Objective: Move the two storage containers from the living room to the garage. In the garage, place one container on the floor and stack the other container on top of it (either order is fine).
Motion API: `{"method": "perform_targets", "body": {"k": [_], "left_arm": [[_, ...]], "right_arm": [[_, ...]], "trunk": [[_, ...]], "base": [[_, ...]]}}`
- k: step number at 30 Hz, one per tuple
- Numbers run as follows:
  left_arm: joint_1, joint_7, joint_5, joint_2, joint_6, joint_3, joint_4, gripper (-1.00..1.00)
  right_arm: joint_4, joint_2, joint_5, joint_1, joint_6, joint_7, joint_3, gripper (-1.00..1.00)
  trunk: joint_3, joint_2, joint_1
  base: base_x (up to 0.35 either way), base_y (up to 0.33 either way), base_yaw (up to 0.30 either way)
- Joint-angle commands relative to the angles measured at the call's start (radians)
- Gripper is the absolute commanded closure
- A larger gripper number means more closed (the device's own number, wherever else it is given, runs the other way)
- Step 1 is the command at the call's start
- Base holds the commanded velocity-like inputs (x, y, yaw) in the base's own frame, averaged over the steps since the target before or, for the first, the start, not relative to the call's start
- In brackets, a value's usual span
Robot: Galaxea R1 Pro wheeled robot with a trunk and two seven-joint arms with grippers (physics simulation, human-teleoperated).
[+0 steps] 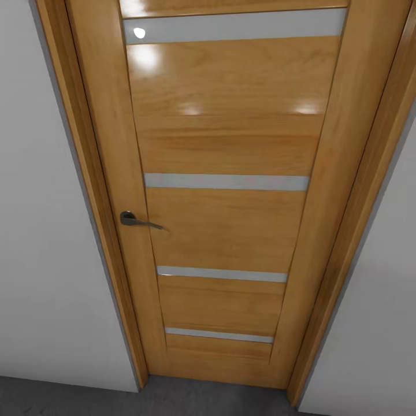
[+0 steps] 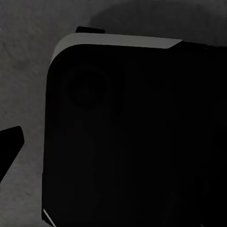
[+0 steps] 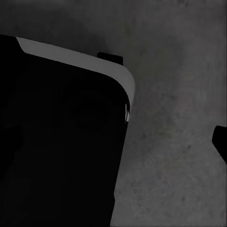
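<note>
Left arm: hangs low, wrist pointing down beside the robot's dark rounded base (image 2: 123, 142); one black fingertip (image 2: 9, 144) visible; right arm: likewise low beside the base (image 3: 56, 142); one fingertip (image 3: 221, 142) at the frame edge; pincer openings unreadable.

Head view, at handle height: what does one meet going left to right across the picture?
White wall → left door frame → dark lever handle → wooden door panel → right door frame → white wall.
</note>
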Motion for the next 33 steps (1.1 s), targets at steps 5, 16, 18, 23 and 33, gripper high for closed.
{"method": "perform_targets", "body": {"k": [5,16,18,23,33], "left_arm": [[0.0,0.0,0.01,-0.001,-0.003,0.001,0.001,-1.0],[0.0,0.0,0.01,-0.001,-0.003,0.002,0.001,-1.0],[0.0,0.0,0.01,-0.001,-0.003,0.002,0.001,-1.0],[0.0,0.0,0.01,-0.001,-0.003,0.002,0.001,-1.0],[0.0,0.0,0.01,-0.001,-0.003,0.002,0.001,-1.0]], "right_arm": [[-0.028,-0.017,0.031,0.0,0.026,-0.019,0.006,-1.0],[-0.09,-0.016,0.086,-0.034,0.087,-0.079,0.007,-1.0],[-0.52,-0.014,0.117,-0.193,0.276,-0.249,0.007,-1.0],[-0.507,0.018,0.127,-0.266,0.295,-0.256,0.007,-1.0],[-0.504,0.185,0.139,-0.39,0.376,-0.256,0.009,-1.0]], "trunk": [[-0.001,-0.001,0.0],[-0.001,-0.001,0.0],[-0.001,-0.001,0.0],[-0.001,-0.001,0.0],[-0.001,-0.001,0.0]], "base": [[0.0,0.0,0.0],[0.0,0.0,0.0],[0.0,0.0,0.0],[0.0,0.0,0.0],[0.0,0.0,0.0]]}}
